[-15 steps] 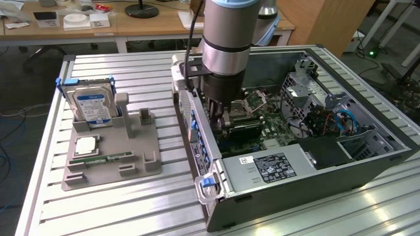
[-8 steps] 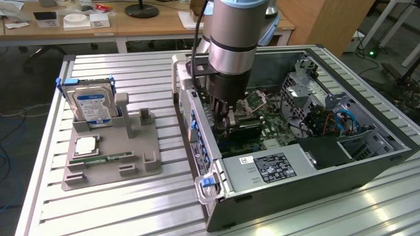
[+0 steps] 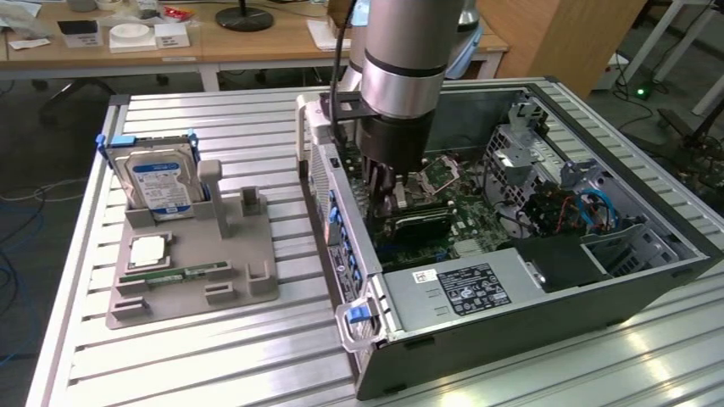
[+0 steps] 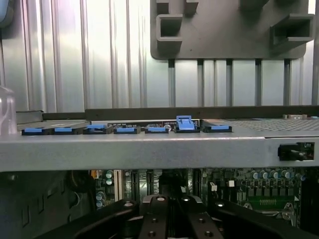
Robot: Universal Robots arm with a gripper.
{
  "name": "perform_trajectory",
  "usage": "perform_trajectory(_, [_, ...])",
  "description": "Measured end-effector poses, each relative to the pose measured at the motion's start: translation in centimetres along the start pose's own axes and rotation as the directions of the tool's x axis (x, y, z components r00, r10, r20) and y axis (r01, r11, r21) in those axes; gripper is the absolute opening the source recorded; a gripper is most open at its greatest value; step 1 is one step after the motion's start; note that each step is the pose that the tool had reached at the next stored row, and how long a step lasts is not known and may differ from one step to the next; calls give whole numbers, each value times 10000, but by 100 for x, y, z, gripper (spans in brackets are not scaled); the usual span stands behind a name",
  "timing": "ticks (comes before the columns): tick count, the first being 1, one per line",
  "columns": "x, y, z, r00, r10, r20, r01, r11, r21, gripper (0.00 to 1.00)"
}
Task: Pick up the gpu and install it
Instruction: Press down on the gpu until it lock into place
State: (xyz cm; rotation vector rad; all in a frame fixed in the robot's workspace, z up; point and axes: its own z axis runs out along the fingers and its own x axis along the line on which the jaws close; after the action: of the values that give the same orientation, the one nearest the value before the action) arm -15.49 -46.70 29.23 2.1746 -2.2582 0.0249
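The gpu sits inside the computer case on ribbed table.

The gpu sits a little below and to the right of the middle of the exterior frame, inside the open computer case. It is a thin black card standing on its long edge on the green motherboard, with its length running roughly left to right across the frame. The end effector reaches down directly onto its upper edge, hiding part of it.
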Motion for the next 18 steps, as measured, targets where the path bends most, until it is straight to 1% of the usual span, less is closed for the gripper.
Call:
perform_trajectory(3, [-8,5,-57,10000,0,-3,0,10000,-1,11])
perform_trajectory(6, [-14,28,-112,10000,-1,-18,1,10000,0,11])
perform_trajectory(9, [-15,74,-125,10000,-1,-38,1,10000,2,11])
perform_trajectory(12, [-13,124,-126,10000,-1,-76,1,10000,2,11])
perform_trajectory(13, [-13,132,-125,10000,-1,-97,1,10000,5,11])
perform_trajectory(14, [-11,133,-125,9999,-1,-141,1,10000,5,11])
perform_trajectory(16, [-5,133,-121,9997,-3,-243,3,10000,7,11])
perform_trajectory(18, [2,133,-119,9994,-3,-359,4,10000,11,11])
